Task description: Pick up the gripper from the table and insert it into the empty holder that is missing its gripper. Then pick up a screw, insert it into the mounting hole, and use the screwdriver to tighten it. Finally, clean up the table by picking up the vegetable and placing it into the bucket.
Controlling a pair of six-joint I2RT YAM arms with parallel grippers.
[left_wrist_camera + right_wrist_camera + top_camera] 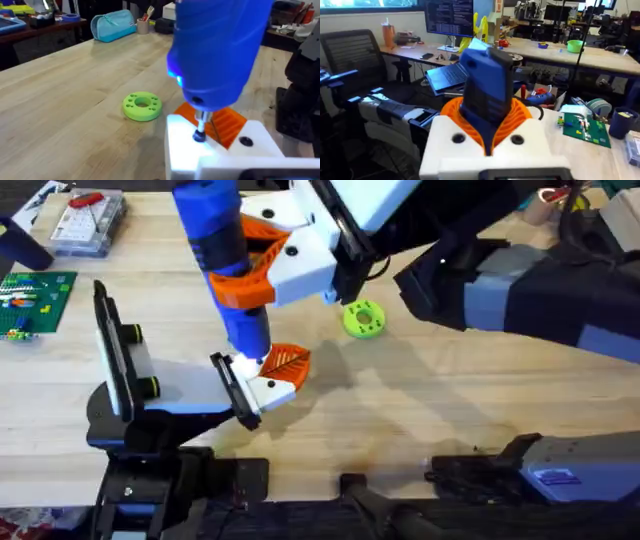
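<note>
The table (420, 410) is light wood with plain grain. At its near left stands the holder (235, 390), a flat black bracket at the end of a grey-white arm on a black base. A blue label on the dark arm at the near right is too small to read.

The screwdriver (225, 255) is a bright blue cylinder with a darker band, standing nearly upright over the holder. A small blue light glows near its lower end, and its thin metal tip (200, 131) rests on the gripper's white block. The right claw (262, 265) is clamped round the screwdriver's body, orange ribbed pads (520, 117) pressed against either side.

The gripper (280, 370) is a white block with an orange ribbed triangular finger. It sits against the holder's black bracket, finger pointing away from the arm. A dark hole shows in its white face beside the tip.

A lime-green disc (363, 318) lies on the table just beyond it.

The left claw is together.
</note>
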